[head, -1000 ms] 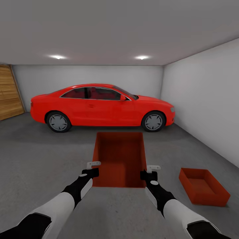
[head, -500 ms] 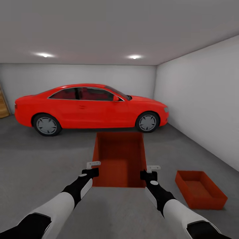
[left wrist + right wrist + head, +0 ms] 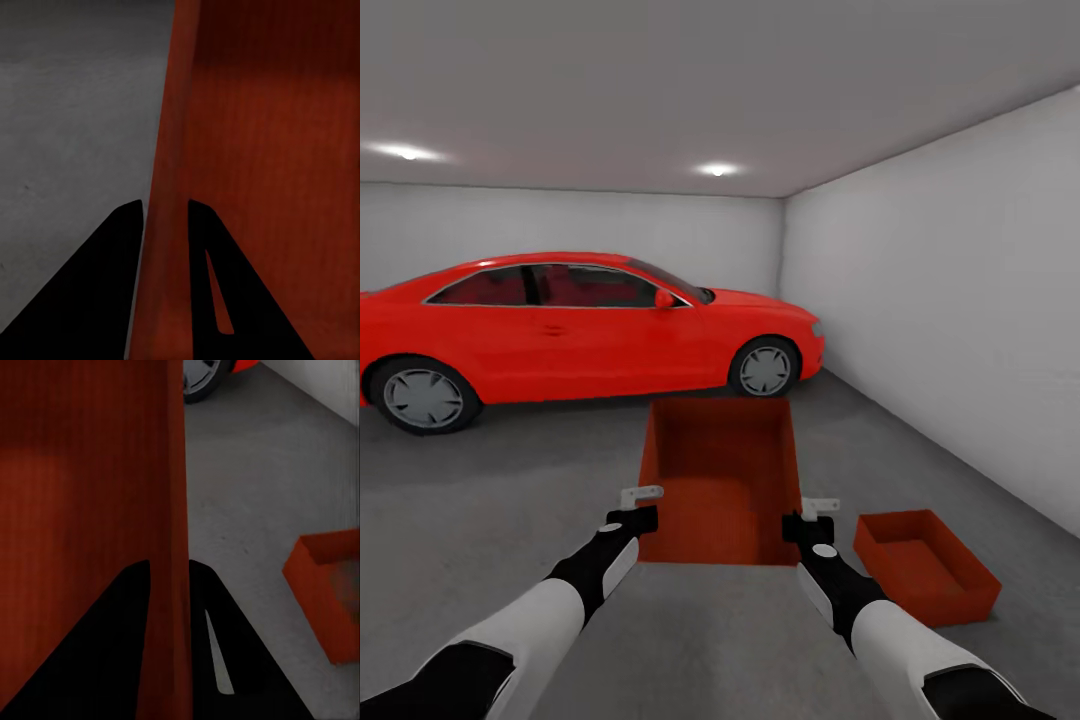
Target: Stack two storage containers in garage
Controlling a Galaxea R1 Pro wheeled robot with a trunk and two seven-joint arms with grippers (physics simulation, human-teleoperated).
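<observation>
The carried storage container [image 3: 720, 480] hangs in the air ahead of the robot, open top up, with the left pincer [image 3: 641, 503] clamped over its left wall and the right pincer [image 3: 812, 515] clamped over its right wall, each wall pinched between the 2 fingers. It looks stiff, smooth-walled and probably light, so thin rim grips on opposite sides should hold it level, though the slick walls could slide if the arms drift apart. The second container [image 3: 925, 565] sits on the garage floor [image 3: 490, 500], low to the right, just beside the right arm
</observation>
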